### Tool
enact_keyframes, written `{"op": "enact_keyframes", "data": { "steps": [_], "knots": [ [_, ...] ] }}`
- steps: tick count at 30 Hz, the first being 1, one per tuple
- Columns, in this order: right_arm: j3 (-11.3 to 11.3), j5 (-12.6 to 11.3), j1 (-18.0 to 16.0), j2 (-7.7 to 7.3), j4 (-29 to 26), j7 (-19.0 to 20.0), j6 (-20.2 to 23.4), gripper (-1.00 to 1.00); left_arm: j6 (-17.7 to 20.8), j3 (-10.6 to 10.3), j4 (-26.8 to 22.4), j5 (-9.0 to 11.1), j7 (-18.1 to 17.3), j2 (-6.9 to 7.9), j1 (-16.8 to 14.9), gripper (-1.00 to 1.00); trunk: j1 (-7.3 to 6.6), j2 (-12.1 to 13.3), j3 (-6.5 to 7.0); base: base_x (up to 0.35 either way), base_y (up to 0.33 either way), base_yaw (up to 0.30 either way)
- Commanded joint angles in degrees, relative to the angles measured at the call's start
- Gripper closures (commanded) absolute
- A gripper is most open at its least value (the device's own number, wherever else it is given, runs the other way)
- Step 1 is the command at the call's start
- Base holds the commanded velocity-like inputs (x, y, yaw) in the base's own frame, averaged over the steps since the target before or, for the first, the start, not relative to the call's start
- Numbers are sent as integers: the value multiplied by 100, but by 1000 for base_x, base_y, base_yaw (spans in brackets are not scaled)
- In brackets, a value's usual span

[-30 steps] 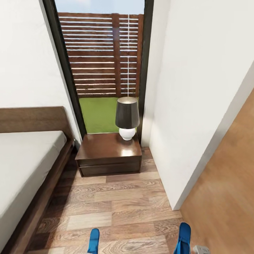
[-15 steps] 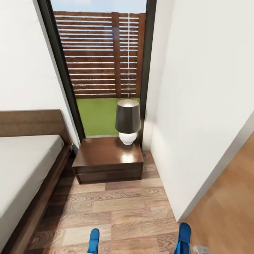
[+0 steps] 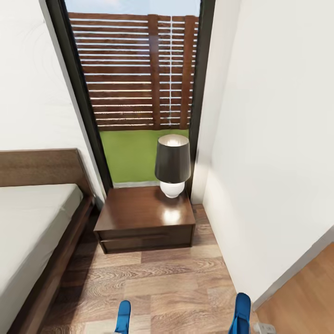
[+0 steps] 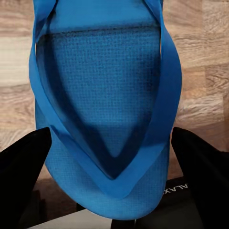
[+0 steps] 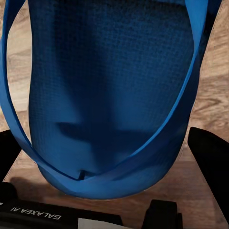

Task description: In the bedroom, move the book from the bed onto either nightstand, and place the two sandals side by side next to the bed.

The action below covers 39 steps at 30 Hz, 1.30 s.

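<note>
One blue sandal (image 4: pixel 107 119) is held in the left gripper (image 4: pixel 109 157), whose dark fingers (image 4: pixel 21 162) are seen on either side of its sole, and the second sandal (image 5: pixel 109 95) is carried the same way in the right gripper (image 5: pixel 112 162); both grippers are judged to be clamped on the sandals, though the contact itself is hidden. In the head view the two sandal tips (image 3: pixel 123 315) and (image 3: pixel 242 311) are seen low in the frame, well apart, with their long axes pointed forward, roughly along the side of the bed (image 3: pixel 32 222). The bed lies ahead and to the left, so the left arm is the nearer one, and the open strip of floor (image 3: pixel 157 283) between the bed frame and the white wall (image 3: pixel 273 162) is judged to be the place for setting them down. Beyond it the nightstand (image 3: pixel 144 215) is seen against the tall window (image 3: pixel 139 93), with a dark-shaded lamp (image 3: pixel 172 164) on its glossy top
</note>
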Motion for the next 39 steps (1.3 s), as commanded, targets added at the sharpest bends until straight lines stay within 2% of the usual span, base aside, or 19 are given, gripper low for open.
{"op": "enact_keyframes", "data": {
  "steps": [1, 15, 39],
  "knots": [
    [44, -50, -10, 2, 25, 31, -41, 100, -23, -47, 6, 53, -10, 3, -4, 100, 2, -2, -5, 282, 12, 0],
    [44, -50, -10, 1, 25, 31, -41, 100, -24, -47, 6, 53, -16, 0, -4, 100, 2, -2, -5, 255, 2, 13],
    [44, -50, -10, 1, 25, 33, -41, 100, -24, -47, 6, 53, -16, -3, -4, 100, 2, -2, -5, 8, 0, 249]
  ]
}}
